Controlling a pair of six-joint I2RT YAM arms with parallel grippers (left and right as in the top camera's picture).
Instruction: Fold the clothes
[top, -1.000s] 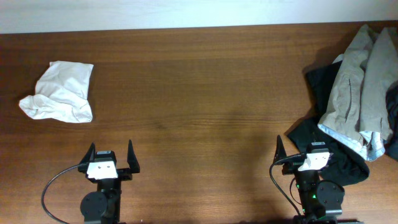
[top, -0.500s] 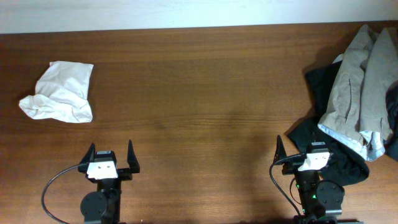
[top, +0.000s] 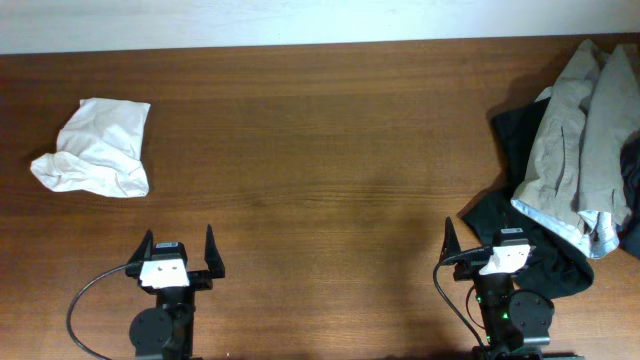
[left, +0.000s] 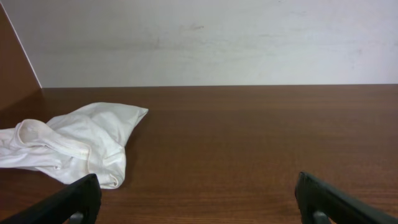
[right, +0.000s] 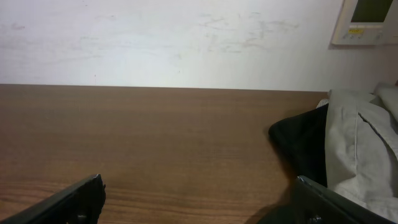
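A crumpled white T-shirt (top: 95, 148) lies on the brown wooden table at the far left; in the left wrist view it (left: 68, 143) sits ahead and to the left of my fingers. No logo or print shows on it. My left gripper (top: 178, 252) is open and empty near the front edge, well short of the shirt; its fingertips frame bare wood (left: 199, 200). My right gripper (top: 482, 245) is open and empty at the front right, its right finger hidden against black cloth; it also shows in the right wrist view (right: 199, 200).
A beige-grey garment (top: 585, 140) lies heaped on a black garment (top: 520, 215) at the right edge, right beside my right gripper; both show in the right wrist view (right: 364, 149). A white wall (left: 211, 37) runs behind the table's far edge.
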